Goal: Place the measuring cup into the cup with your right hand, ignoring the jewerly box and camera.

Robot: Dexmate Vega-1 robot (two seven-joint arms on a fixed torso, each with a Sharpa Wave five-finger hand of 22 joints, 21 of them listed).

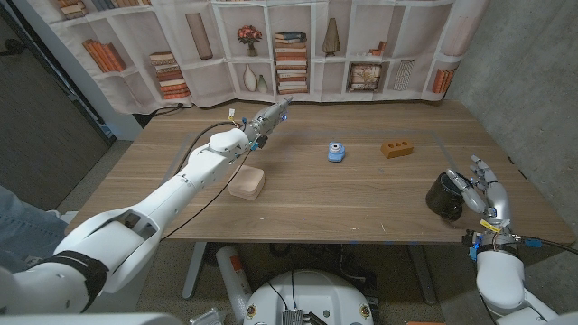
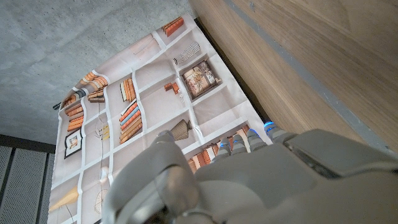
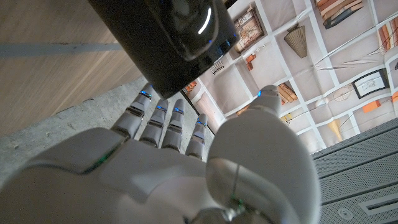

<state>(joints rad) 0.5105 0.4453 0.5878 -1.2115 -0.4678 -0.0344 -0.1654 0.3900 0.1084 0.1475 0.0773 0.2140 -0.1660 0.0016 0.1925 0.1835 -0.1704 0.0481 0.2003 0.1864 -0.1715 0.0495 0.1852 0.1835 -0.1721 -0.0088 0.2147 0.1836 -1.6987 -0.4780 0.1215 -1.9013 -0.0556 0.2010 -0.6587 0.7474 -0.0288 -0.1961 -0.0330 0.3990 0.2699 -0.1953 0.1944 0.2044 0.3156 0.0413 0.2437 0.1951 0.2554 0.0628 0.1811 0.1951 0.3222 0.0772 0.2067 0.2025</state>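
The counter [image 1: 361,194] is a long slab of pale wood with a fine lengthwise grain and a matte finish. Near its right front corner stands a glossy black cup [image 1: 445,194], round-walled and dark inside, so what it holds cannot be made out in the head view; in the right wrist view its shiny side [image 3: 168,43] catches a bright highlight. The right hand [image 1: 480,191], white shells over dark joints, sits just beside that cup with its fingers [image 3: 163,121] spread toward the wall, holding nothing. A squat, pale beige measuring cup [image 1: 246,183] with rounded corners lies left of centre, just clear of the left forearm. The left hand [image 1: 267,118] reaches out over the far part of the counter, fingers extended and together, gripping nothing. A small blue camera [image 1: 337,152] and an orange-brown, brick-shaped jewelry box [image 1: 396,148] with dimples sit near the middle, well apart from both cups. A printed bookshelf curtain [image 1: 298,45] hangs behind.
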